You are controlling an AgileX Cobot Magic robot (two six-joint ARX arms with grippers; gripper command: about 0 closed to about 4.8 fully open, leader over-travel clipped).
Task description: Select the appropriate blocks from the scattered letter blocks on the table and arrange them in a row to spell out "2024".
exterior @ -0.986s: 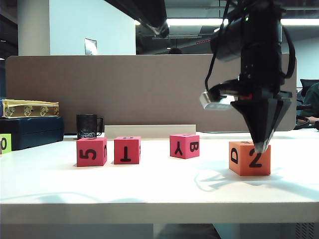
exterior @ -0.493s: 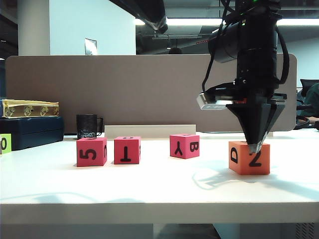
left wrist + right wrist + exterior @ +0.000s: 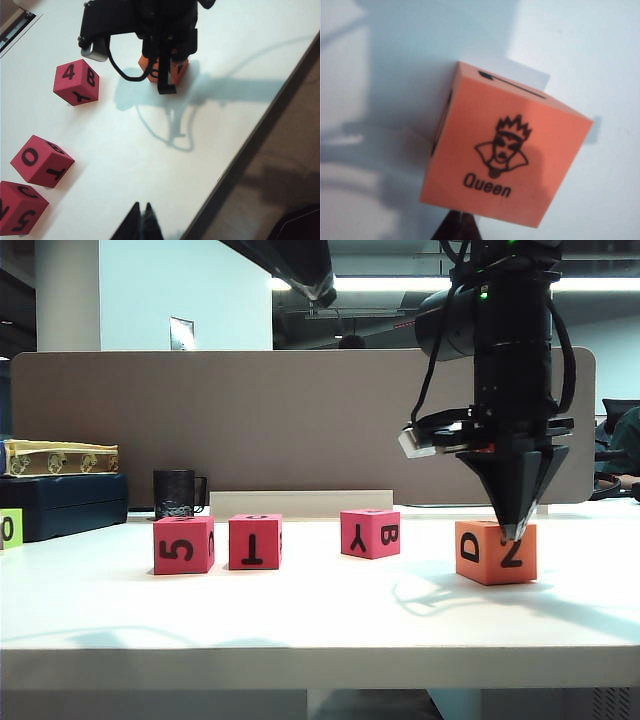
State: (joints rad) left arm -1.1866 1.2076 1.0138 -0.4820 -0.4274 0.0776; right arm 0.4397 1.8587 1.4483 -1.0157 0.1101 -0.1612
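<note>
Your right gripper (image 3: 516, 532) is clenched with nothing between its fingers, its tip at the top front edge of the orange foam cube (image 3: 495, 552) marked D and 2. That cube sits on the white smooth table (image 3: 300, 620), well right of the three pink-red foam cubes (image 3: 250, 541). Your left gripper (image 3: 142, 225) is clenched too, held high above the table, well apart from the orange cube.

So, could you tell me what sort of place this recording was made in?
Probably an open-plan office. A white desk-style table backs onto a grey-brown partition panel, long ceiling strip lights run behind, and a black mug stands at the table's far edge.
</note>
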